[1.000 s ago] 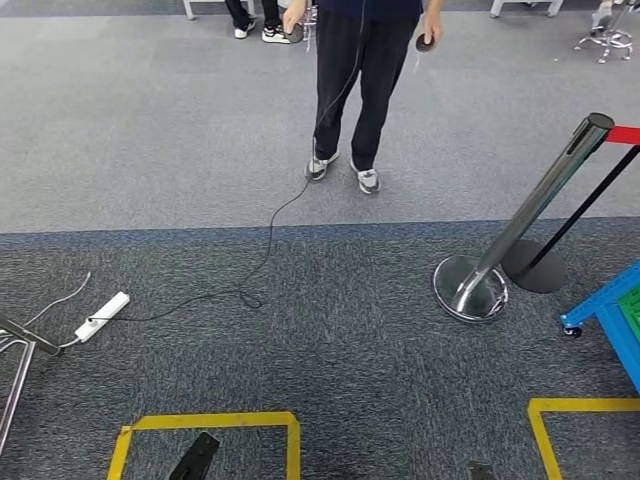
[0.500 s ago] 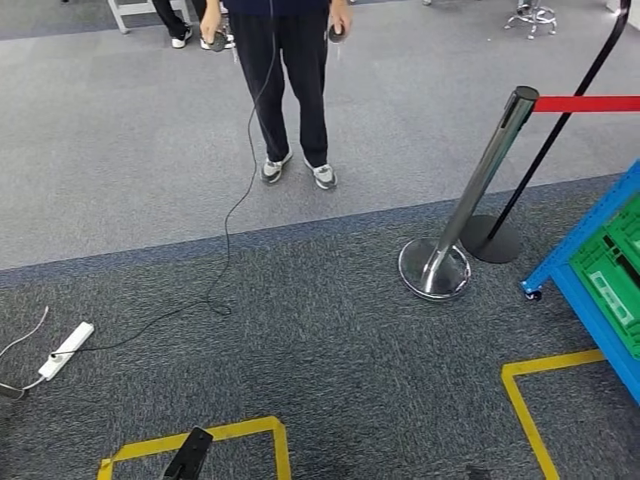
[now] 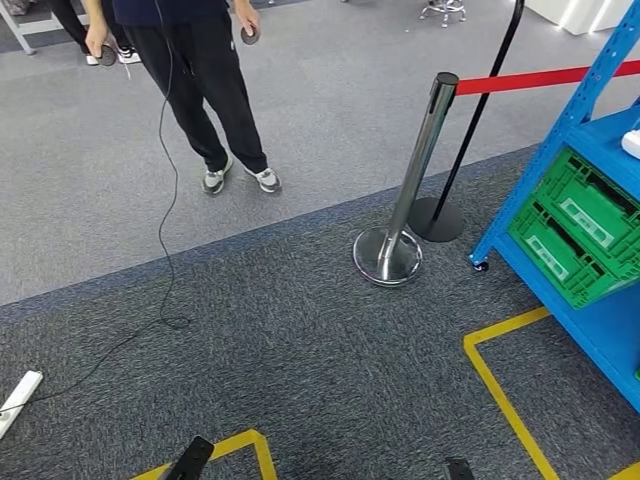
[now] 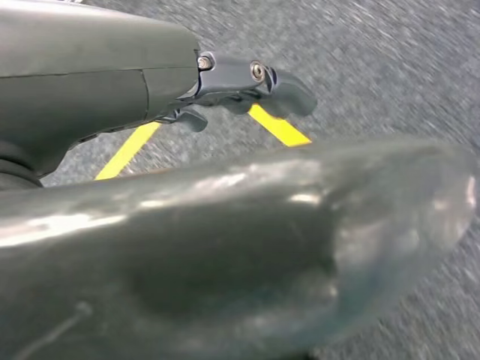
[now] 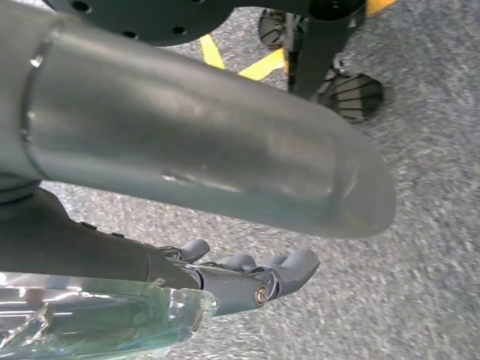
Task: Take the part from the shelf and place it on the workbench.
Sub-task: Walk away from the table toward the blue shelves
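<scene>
Head view, floor: you look down on grey carpet (image 3: 302, 330), a lighter band beyond a darker one, with yellow tape lines (image 3: 504, 392) marking boxes on the dark part
Shelf: the blue shelf (image 3: 596, 330) stands at your right edge, with green crates (image 3: 577, 228) tilted on its lower level
Part: you see a small white thing (image 3: 632, 143) on the upper level at the picture's edge; you cannot tell whether it is the part
Person: a person in dark trousers (image 3: 200, 75) stands on the light carpet ahead to your left, a small dark controller in each hand, a black cable (image 3: 162, 200) running down to the floor
Barrier: a chrome post (image 3: 411, 180) leans on its round base just left of the shelf, a red belt (image 3: 528, 79) running from its top toward the shelf
Power strip: a white one (image 3: 19, 390) lies at the far left edge
Left hand: in the left wrist view you see the left hand (image 4: 249, 82) over the carpet, fingers stretched out and apart, nothing in them
Right hand: in the right wrist view the right hand (image 5: 249, 274) hangs over the carpet, fingers loosely extended, grasping nothing
</scene>
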`<action>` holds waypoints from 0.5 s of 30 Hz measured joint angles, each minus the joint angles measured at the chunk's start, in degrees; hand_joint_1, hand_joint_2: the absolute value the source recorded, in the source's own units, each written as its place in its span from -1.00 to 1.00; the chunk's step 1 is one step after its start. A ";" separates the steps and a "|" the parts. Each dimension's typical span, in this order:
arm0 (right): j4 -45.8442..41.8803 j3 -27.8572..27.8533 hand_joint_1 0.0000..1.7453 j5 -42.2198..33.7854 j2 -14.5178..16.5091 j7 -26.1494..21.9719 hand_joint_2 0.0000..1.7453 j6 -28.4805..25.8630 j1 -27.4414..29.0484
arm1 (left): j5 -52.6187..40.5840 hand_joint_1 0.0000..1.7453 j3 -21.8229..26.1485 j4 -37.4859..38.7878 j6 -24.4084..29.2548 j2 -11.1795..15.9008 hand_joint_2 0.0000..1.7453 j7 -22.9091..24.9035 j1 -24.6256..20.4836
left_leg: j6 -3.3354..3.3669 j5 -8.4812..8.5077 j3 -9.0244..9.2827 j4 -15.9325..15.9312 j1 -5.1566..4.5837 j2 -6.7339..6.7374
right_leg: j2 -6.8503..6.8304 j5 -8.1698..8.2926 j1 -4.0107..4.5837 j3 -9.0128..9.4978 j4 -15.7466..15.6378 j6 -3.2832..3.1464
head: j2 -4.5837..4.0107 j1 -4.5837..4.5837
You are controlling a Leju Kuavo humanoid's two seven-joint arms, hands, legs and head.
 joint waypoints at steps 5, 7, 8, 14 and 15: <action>0.02 -0.02 -1.00 -1.45 -0.14 -0.83 -1.00 -0.49 0.32 | 1.96 -1.00 1.58 -0.02 4.43 0.23 -1.00 3.26 -0.47 | 1.75 0.10 0.27 -0.26 -0.46 3.24 | -6.35 -5.91 0.26 -5.43 10.78 0.69 | -0.01 0.63; 0.02 -0.02 -1.00 -1.03 -0.13 -2.81 -1.00 0.20 0.07 | 1.90 -1.00 2.23 -0.02 5.21 0.86 -1.00 4.38 -0.20 | 1.92 -0.05 0.33 -0.25 -0.78 4.95 | -7.30 -7.88 0.24 -8.22 16.52 0.66 | -0.01 0.64; 0.02 0.01 -1.00 -0.75 -0.12 -3.36 -1.00 0.37 0.01 | 1.88 -1.00 2.50 -0.02 5.25 1.20 -1.00 4.51 -0.16 | 1.92 -0.13 0.40 -0.24 -0.86 5.65 | -7.48 -7.28 0.24 -7.98 16.31 0.58 | -0.01 0.64; 0.02 0.25 -1.00 -0.38 0.08 -3.61 -1.00 0.60 -0.88 | 1.53 -1.00 2.87 -0.01 5.37 2.17 -1.00 4.49 -0.26 | 0.55 -1.02 1.50 -0.23 -1.30 8.59 | -11.01 -1.55 0.91 0.92 1.16 -0.62 | -0.01 0.42; 0.03 0.27 -1.00 -0.43 0.09 -3.06 -1.00 0.69 -0.93 | 1.43 -1.00 2.87 -0.02 5.42 2.23 -1.00 4.22 -0.34 | 0.25 -1.04 1.63 -0.36 -1.20 9.06 | -10.34 -1.44 1.00 0.93 1.07 -0.98 | -0.01 0.36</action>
